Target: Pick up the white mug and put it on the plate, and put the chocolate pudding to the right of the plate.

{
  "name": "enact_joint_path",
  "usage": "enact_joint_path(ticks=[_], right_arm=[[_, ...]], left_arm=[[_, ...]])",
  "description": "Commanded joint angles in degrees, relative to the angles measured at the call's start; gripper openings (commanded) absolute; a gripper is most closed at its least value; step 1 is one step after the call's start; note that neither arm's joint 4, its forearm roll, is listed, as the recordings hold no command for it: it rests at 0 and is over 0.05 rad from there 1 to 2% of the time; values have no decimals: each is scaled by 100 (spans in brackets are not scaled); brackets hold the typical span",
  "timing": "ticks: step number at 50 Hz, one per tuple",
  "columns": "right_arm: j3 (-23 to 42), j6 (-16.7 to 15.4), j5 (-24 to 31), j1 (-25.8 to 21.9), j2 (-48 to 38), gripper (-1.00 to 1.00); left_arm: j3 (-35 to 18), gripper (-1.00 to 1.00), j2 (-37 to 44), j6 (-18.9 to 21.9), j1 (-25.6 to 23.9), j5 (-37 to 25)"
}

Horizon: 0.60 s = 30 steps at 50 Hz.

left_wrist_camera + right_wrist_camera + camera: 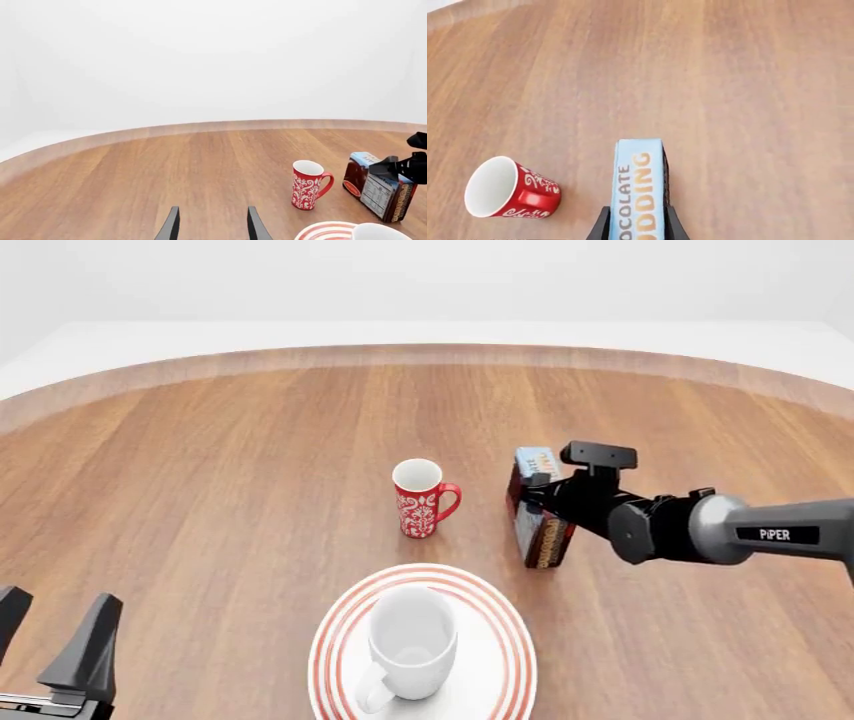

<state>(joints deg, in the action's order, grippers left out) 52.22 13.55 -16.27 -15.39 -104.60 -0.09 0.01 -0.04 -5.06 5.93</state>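
Observation:
The white mug (411,640) stands upright on the red-ringed plate (515,650) at the table's near middle; both peek into the left wrist view, mug (380,232) and plate (330,231). The chocolate pudding (543,530) stands on edge behind and right of the plate, with my right gripper (535,498) shut on it. In the right wrist view the carton's blue face (639,190) sits between the fingers (602,227). Whether the carton touches the table I cannot tell. My left gripper (54,640) is open and holds nothing, at the near left, well away from the plate.
A red mug with a white floral pattern (420,498) stands upright just behind the plate and left of the carton, also in the wrist views (308,185) (510,189). The wooden table's curved far edge (427,352) runs across the back.

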Motion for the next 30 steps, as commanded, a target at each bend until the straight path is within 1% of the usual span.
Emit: enact_joint_path(ticks=[1, 11, 18, 25, 30], right_arm=[[-271, -277, 112, 217, -172, -100], [-322, -281, 237, 258, 290, -100], [-352, -226, 341, 229, 657, -100], [-272, -98, 602, 133, 1096, -100], [-204, -72, 823, 71, 1431, -100]], left_arm=[[0, 100, 0, 0, 1, -1], [-3, 100, 0, 10, -38, 32], [-4, 100, 0, 14, -44, 46], [-4, 100, 0, 15, -50, 57], [-4, 100, 0, -3, -48, 67]])
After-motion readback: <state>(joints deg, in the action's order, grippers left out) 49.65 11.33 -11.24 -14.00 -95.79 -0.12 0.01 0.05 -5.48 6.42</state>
